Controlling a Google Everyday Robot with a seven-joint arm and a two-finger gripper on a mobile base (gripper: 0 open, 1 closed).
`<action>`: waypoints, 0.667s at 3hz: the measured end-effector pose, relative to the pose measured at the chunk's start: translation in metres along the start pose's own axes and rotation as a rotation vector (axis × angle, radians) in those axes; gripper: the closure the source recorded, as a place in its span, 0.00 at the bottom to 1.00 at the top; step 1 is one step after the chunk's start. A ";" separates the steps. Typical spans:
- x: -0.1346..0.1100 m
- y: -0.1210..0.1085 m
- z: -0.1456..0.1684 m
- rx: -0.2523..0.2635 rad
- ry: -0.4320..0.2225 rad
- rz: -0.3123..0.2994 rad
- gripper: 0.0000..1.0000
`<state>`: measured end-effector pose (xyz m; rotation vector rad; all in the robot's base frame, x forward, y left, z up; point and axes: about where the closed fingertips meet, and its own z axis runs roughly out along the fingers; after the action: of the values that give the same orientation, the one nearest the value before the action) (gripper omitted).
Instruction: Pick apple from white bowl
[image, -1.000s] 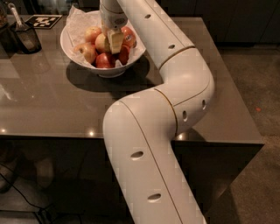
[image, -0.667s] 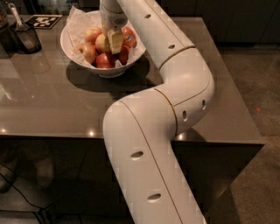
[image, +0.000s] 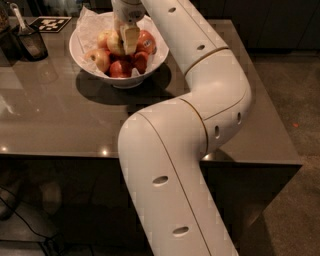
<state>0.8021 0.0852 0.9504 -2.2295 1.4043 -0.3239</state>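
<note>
The white bowl (image: 127, 81), at the far left of the table (image: 60, 115), was filled with red apples (image: 120, 69) and the apple (image: 113, 44). The gripper (image: 128, 39) was seen just beside that apple; its hold could not be told.

- The white arm (image: 170, 190) is slanting up from the lower edge and bending sharply at the elbow (image: 220, 105).
- The gripper (image: 127, 39) is pointing downward at the top, left of centre.
</note>
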 end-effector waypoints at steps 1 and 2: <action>-0.001 -0.011 -0.031 0.053 0.012 0.009 1.00; -0.001 -0.016 -0.051 0.083 0.025 0.018 1.00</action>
<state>0.7922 0.0779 1.0026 -2.1521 1.3973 -0.3979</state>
